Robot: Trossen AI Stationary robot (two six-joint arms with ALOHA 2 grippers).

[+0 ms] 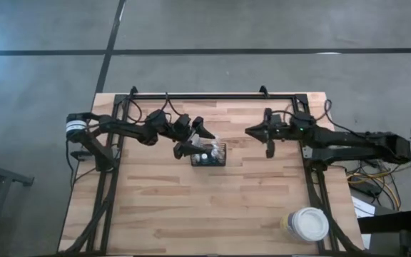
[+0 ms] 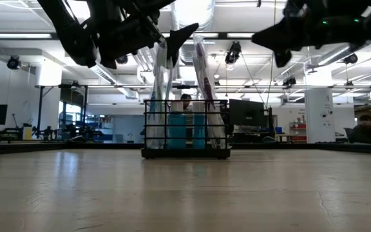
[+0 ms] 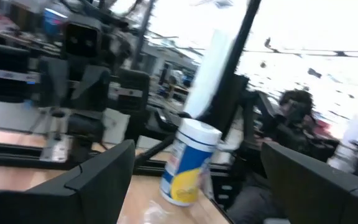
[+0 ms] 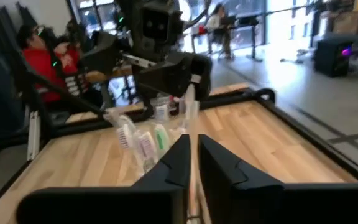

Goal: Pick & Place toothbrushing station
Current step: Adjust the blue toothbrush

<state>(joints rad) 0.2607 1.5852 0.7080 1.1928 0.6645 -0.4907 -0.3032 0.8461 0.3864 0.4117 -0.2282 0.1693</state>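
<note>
The black wire-mesh caddy (image 1: 210,155) stands on its base on the wooden table, a little back of centre; it also shows in the low view (image 2: 185,134). Packaged toothbrushes (image 2: 201,77) and small tubes (image 2: 187,129) stand upright in it. The brush heads also show in the right wrist view (image 4: 145,142). My left gripper (image 1: 194,140) is open just above the caddy's left side, its fingers (image 2: 180,33) level with the toothbrush tops. My right gripper (image 1: 257,132) is shut and empty, in the air to the caddy's right; it also shows in the low view (image 2: 277,40).
A large canister with a white lid (image 1: 308,224) stands near the table's front right corner; it also shows in the left wrist view (image 3: 188,163). A black rail (image 1: 212,95) runs along the table's far edge. Bare wood (image 1: 191,207) lies in front of the caddy.
</note>
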